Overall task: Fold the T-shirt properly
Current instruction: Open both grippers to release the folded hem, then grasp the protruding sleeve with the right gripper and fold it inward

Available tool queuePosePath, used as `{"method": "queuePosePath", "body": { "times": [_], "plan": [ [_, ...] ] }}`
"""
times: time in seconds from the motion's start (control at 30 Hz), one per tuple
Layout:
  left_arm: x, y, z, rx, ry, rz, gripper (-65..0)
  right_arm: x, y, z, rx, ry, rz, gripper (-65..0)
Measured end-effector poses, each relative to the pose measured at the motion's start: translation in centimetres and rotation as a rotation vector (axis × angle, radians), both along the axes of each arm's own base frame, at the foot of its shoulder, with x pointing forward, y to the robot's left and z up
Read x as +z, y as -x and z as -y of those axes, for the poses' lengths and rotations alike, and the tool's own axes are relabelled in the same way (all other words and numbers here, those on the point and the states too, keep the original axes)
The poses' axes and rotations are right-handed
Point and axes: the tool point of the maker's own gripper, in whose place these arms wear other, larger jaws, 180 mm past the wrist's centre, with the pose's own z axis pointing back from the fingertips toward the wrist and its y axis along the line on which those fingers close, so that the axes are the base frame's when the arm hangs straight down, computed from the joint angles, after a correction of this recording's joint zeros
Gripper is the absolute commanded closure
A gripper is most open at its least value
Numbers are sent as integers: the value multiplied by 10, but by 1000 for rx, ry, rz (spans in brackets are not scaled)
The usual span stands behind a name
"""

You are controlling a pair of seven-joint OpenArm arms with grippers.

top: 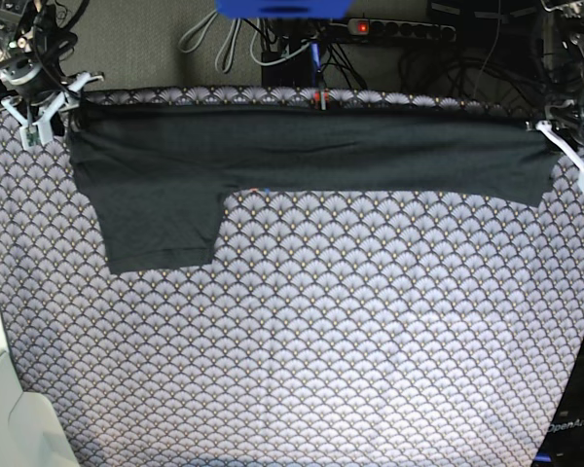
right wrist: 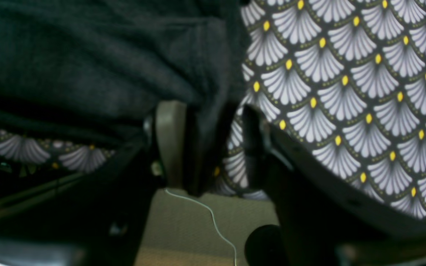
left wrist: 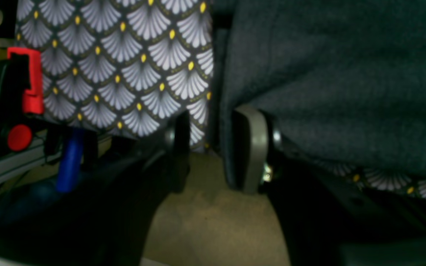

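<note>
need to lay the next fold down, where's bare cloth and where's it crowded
Free: the whole stretch of tablecloth below the T-shirt, down to the near edge, plus the strip right of the hanging sleeve. Crowded: the far edge, where the shirt spans between the right gripper and left gripper.

T-shirt [top: 302,156] lies stretched in a long narrow band along the far edge of the table [top: 311,350], folded lengthwise, on the scallop-patterned tablecloth [top: 370,292]. One sleeve [top: 161,229] sticks out toward the near edge, close to the far corner by the right hand [top: 41,115]. Right hand sits at that end of the shirt, left hand [top: 569,156] at the opposite far corner, both at the fabric's ends; can't tell whether either grips. Power strip [top: 399,29] and cables [top: 214,39] behind the table.
</note>
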Motion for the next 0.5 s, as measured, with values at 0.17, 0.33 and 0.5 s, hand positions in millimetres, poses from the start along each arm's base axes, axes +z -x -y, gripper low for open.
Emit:
{"method": "queuePosePath", "body": {
  "times": [0.17, 0.33, 0.5],
  "plan": [
    [0, 1, 0, 1, 1, -8, -221, 3, -1, 7, 9, 21, -1, -268],
    [0, 1, 0, 0, 2, -7, -221, 11, 3, 28, -46, 48, 12, -268],
    [-1, 4, -1, 0, -1, -15, -221, 22, -1, 47, -103, 68, 51, -268]
  ]
}}
